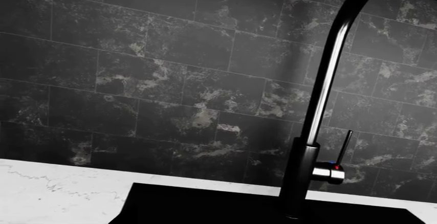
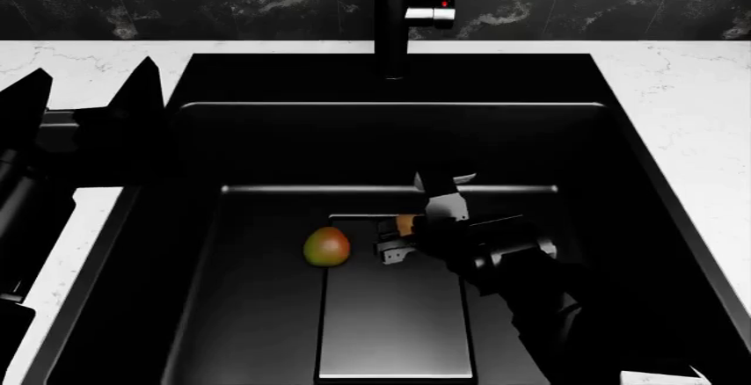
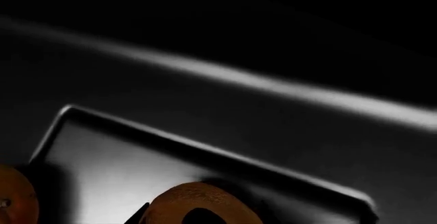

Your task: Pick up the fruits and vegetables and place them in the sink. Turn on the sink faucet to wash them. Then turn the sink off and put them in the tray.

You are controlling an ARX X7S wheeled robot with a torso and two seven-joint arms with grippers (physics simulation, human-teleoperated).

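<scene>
Head view looks straight down into the sink, a deep matte-black basin with a stepped flat bottom, set in a white marbled counter. No brand, label or writing can be read on anything. The mango lies on the basin floor, egg-shaped, green-yellow with a red-orange blush, just beside the edge of the lower step. To its right the right gripper reaches down inside the basin, its fingers closed around the tan-brown fruit, of which only a small orange-brown sliver shows between them. In the right wrist view that fruit fills the lower edge, rounded and rough-skinned, low over the basin floor (whether it touches I cannot tell). The faucet stands at the back rim, a slim black spout with a silver block and a red dot; the left wrist view shows its thin lever tilted up. The left gripper hovers over the counter left of the basin, its two dark fingers spread apart and holding nothing.
</scene>
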